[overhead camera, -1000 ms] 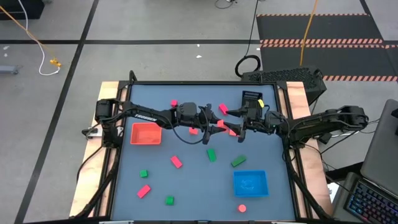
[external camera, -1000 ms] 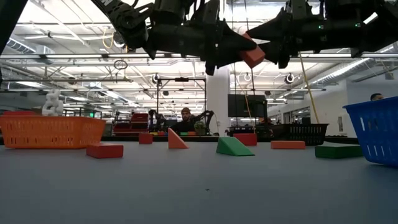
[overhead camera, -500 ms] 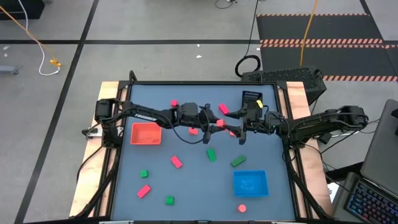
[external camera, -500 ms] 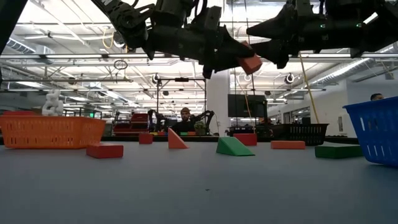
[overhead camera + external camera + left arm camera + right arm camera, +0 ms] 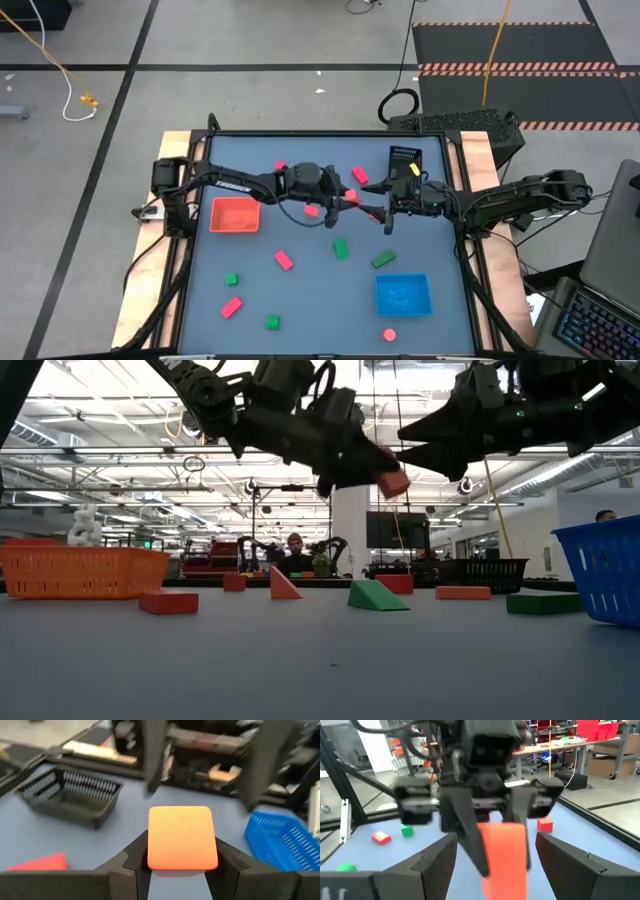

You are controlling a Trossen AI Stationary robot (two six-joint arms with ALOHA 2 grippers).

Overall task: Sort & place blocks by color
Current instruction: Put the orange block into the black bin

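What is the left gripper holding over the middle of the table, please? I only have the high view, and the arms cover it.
Observer: The left wrist view shows the left gripper shut on a red block, clamped by two opposite sides.
Operator: Is the block in the air or resting on the table?
Observer: In the air. In the low view it hangs well above the table, with other blocks lying on the surface far below it.
Operator: Is the right gripper gripping it too?
Observer: No. The right wrist view shows the right gripper open, fingers spread wide and facing the block, not closed on it.
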